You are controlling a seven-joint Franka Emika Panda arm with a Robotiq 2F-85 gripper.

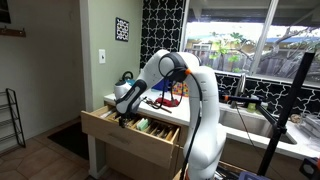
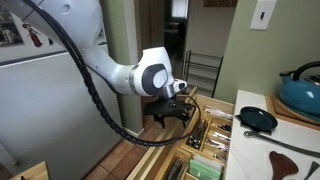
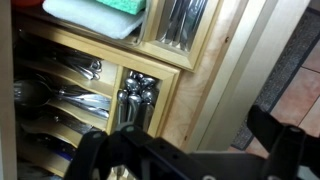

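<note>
A wooden drawer (image 1: 128,135) stands pulled out of a white counter, and it shows in both exterior views (image 2: 205,135). A wooden organiser inside holds several spoons (image 3: 137,95), forks and knives (image 3: 65,95) in compartments. My gripper (image 1: 124,110) hangs just over the drawer's front edge (image 2: 172,112). In the wrist view its two dark fingers (image 3: 190,150) are spread wide, one over the cutlery and one outside over the floor, with the drawer's front wall (image 3: 205,90) between them. It holds nothing.
On the counter sit a teal kettle (image 2: 302,88), a small black pan (image 2: 258,118) and a dark spatula (image 2: 290,160). A fridge (image 2: 45,95) stands near the arm. A tripod (image 1: 290,110) and a window are behind. A green cloth (image 3: 105,8) lies in the drawer.
</note>
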